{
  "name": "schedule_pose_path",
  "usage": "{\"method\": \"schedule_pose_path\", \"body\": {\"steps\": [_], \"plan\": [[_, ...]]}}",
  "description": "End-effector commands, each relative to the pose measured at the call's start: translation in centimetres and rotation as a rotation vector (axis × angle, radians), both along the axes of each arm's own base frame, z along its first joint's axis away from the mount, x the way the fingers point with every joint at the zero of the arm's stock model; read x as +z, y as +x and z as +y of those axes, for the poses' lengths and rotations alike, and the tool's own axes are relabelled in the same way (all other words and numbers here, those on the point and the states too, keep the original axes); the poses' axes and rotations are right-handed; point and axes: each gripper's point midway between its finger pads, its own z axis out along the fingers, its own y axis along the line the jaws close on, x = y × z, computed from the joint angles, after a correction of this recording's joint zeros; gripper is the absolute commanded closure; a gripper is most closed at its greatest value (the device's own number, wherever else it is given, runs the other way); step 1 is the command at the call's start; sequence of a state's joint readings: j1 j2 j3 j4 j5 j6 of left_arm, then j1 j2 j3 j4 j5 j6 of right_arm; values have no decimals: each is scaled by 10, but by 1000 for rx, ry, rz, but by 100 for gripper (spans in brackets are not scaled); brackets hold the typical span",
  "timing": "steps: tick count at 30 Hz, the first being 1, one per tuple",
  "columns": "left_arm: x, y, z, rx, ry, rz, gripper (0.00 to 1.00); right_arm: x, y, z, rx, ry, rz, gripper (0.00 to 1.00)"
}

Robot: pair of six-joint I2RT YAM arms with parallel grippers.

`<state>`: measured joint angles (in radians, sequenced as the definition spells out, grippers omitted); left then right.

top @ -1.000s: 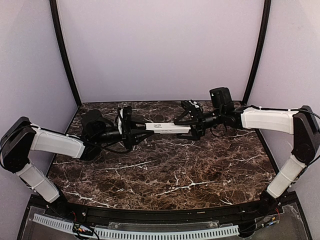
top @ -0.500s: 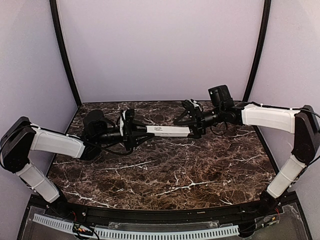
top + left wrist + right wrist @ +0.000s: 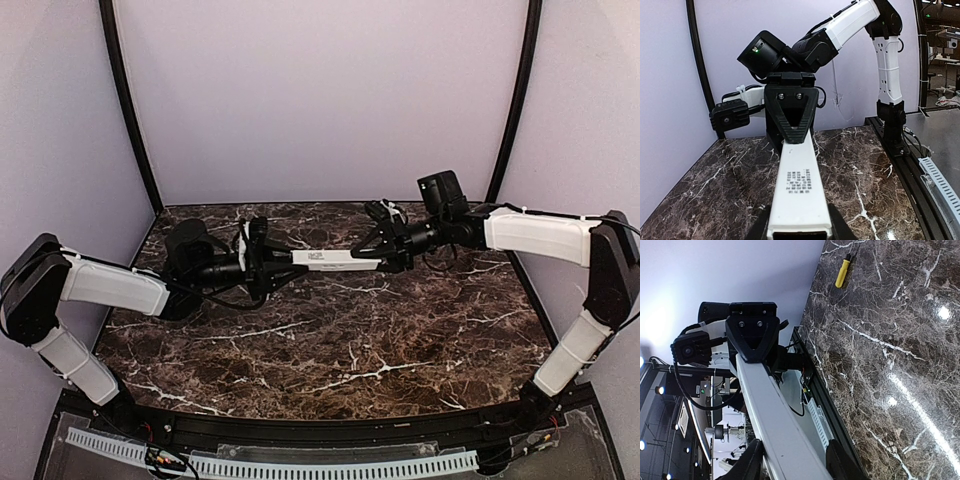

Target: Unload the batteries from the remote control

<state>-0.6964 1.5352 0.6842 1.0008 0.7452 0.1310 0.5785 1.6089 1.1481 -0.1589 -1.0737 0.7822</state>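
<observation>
Two grippers, one load: my left gripper and right gripper each clamped on opposite ends of slim white rectangular remote control, held level above dark marble table. Change over last second: bar dropped slightly, right jaws drawn in to grip. Likely meaning: bar steadied for opening. Battery recess faces away; batteries unseen, presumably still inside. Yellow-handled tool lies well apart.

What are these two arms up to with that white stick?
The two arms are holding a slim white remote control between them, apparently lifted off the marble table. The left gripper clamps one end and the right gripper the other. No batteries are in sight, so the unloading seems not yet done. A yellow-handled tool lies on the table near the wall, untouched.
</observation>
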Motion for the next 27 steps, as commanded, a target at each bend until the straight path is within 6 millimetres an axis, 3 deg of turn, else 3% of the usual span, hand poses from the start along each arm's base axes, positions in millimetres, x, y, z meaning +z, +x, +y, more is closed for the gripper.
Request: {"method": "schedule_pose_path", "body": {"steps": [1, 10, 17, 20, 27], "plan": [[22, -3, 1, 6, -37, -55, 100, 15, -7, 2, 23, 31, -46, 65], [29, -6, 5, 12, -72, -64, 100, 24, -15, 0, 55, 64, -69, 76], [41, -10, 11, 17, -118, -74, 99, 35, -24, -5, 80, 105, -89, 74], [44, -12, 12, 15, -131, -77, 100, 36, -26, -7, 80, 108, -94, 69], [46, -14, 13, 6, -138, -69, 100, 36, -29, -12, 73, 107, -100, 45]]}}
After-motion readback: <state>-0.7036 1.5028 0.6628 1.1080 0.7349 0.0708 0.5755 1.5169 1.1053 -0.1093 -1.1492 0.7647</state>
